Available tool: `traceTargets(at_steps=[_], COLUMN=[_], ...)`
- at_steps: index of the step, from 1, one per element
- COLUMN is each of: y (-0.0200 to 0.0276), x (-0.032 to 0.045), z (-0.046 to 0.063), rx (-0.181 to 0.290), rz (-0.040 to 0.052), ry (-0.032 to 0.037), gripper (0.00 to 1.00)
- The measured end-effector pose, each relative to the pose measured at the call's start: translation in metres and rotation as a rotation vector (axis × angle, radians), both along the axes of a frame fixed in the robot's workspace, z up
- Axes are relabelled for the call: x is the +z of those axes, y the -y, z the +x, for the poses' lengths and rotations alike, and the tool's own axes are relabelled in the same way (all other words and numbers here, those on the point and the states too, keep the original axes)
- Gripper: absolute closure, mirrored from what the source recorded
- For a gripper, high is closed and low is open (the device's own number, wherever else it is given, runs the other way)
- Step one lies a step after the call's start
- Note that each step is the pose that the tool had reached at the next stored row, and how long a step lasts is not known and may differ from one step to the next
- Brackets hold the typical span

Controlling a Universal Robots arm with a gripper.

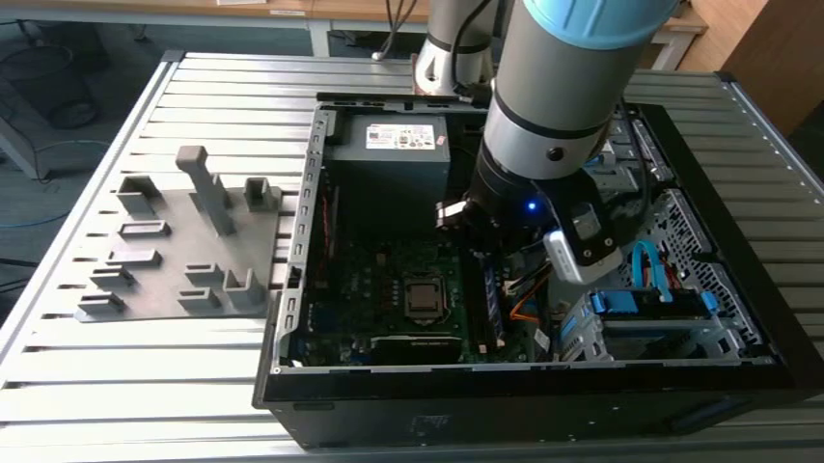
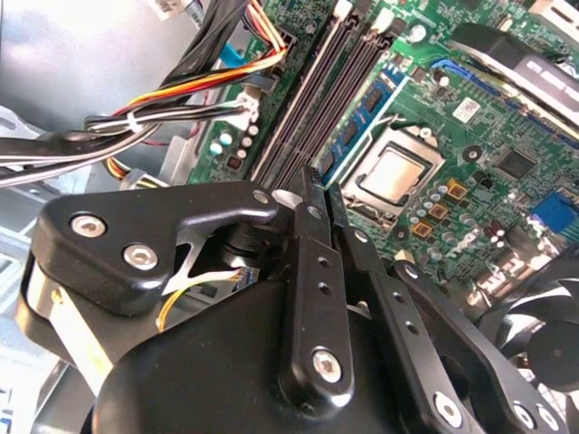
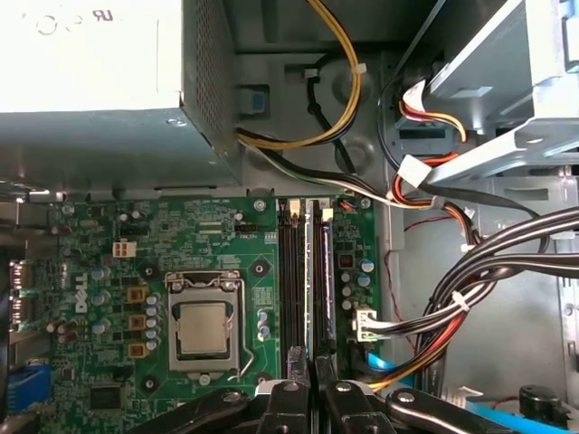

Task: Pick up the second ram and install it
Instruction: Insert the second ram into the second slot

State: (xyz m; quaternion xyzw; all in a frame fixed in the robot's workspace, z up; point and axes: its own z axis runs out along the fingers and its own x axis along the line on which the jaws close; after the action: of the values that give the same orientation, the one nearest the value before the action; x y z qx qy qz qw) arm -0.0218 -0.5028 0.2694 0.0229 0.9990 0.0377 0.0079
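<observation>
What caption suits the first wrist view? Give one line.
Gripper poised over the motherboard's memory slots, beside the processor socket.

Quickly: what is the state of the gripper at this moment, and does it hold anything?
Gripper: fingers close together above the memory slots of the motherboard; whether they grip the second ram cannot be told.

Gripper (image 2: 312, 194): matt black metal links, bright steel screw heads. Motherboard (image 3: 109, 271): glossy green board; processor lid brushed silver metal. Computer case (image 1: 721, 386): black painted sheet metal outside, bare grey steel inside. Holder tray (image 1: 174, 241): matt grey plastic. Table (image 1: 129, 386): ribbed pale aluminium.
</observation>
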Motion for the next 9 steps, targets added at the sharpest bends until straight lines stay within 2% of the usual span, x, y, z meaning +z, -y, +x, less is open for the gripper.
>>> traceTargets(at_steps=[5,9], y=[0.0012,0.0087], x=[-0.0046,-0.0084], z=[-0.0003,-0.0004], rx=[0.000,0.004], rz=[-0.0001,-0.0001], ry=[-0.0001,0.0000], gripper=[0.86,0.86])
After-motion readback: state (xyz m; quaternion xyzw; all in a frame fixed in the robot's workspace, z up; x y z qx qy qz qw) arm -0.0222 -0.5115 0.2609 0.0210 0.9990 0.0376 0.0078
